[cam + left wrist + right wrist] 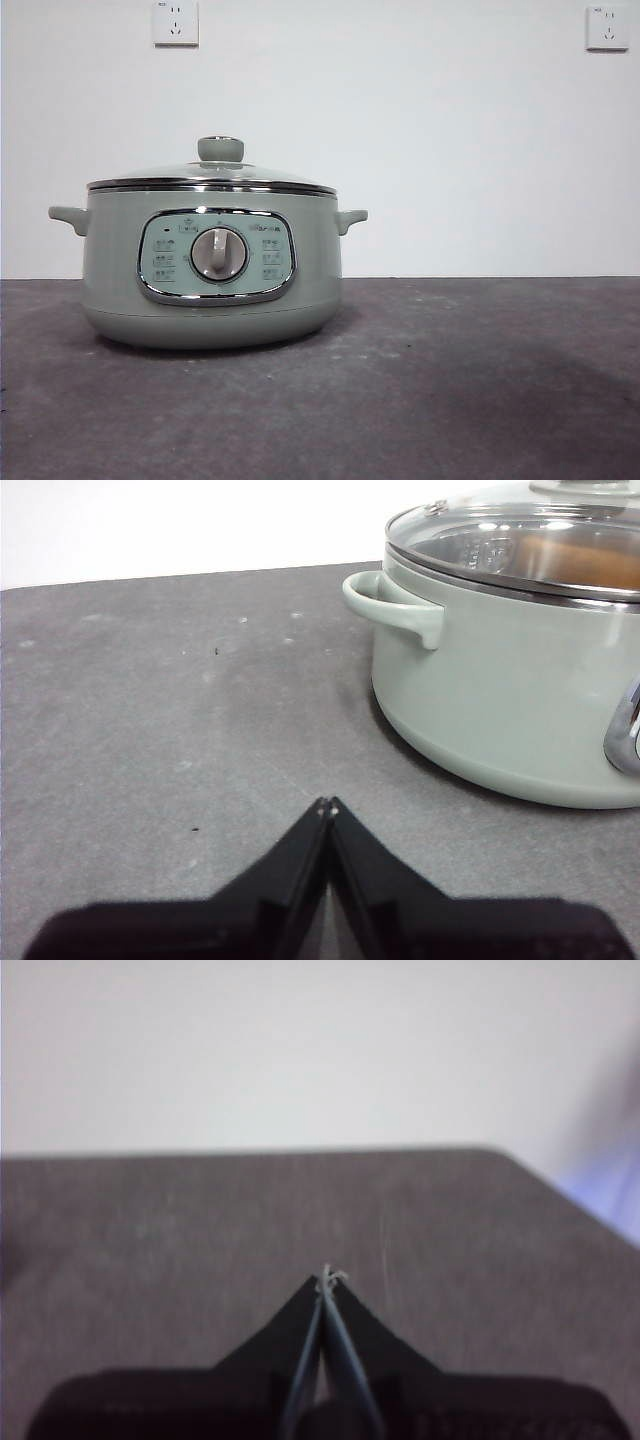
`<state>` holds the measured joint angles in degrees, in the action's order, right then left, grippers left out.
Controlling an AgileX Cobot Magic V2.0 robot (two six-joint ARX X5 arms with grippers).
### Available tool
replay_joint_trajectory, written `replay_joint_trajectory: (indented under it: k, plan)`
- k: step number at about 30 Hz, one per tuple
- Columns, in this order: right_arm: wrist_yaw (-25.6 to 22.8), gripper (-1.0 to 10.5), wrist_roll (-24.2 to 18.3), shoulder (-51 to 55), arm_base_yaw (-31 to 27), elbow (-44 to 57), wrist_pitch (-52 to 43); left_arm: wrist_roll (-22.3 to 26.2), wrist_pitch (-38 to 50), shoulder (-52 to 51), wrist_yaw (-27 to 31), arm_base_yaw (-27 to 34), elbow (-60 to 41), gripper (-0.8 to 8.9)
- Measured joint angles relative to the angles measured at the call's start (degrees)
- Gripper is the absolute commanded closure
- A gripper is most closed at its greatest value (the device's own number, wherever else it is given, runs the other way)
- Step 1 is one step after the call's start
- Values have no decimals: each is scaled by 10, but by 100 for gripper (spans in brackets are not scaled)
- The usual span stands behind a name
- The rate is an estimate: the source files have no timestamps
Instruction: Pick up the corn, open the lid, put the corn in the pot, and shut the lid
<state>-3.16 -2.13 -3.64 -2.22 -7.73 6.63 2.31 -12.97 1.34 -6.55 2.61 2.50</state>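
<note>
The sage-green pot point(110, 290) stands on the dark table, left of centre in the front view. The glass lid point(150, 173) sits closed on it, with its green knob point(220, 149) on top. In the left wrist view the pot point(500, 700) and lid point(470, 530) are close by, and a yellow-orange shape point(585, 562) that looks like the corn shows through the glass, inside the pot. My left gripper point(327, 806) is shut and empty, low over the table beside the pot's handle. My right gripper point(325, 1278) is shut and empty over bare table, away from the pot. Neither gripper shows in the front view.
The dark grey table point(480, 380) stretches to the right of the pot. The table's corner and edge point(520, 1165) lie ahead of the right gripper. Two wall sockets point(175, 22) are on the white wall behind.
</note>
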Motion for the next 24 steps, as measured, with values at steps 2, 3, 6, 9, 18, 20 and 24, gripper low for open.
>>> replay_joint_trajectory:
  k: [2,3,6,9,18,20,24]
  plan:
    - [0,945,0,19,0,26,2,0,0,0,0,0,0,816]
    - [0,945,0,26,0,37,4,0,0,0,0,0,0,816]
    - [0,945,0,30,0,53,2,0,0,0,0,0,0,816]
    - [0,945,0,30,0,62,12,0,0,0,0,0,0,816]
    - [9,945,2,30,0,63,43,0,-1,0,0,0,0,816]
    - [9,945,2,30,0,63,43,0,-1,0,0,0,0,816]
    - [9,945,3,30,0,63,43,0,-1,0,0,0,0,816]
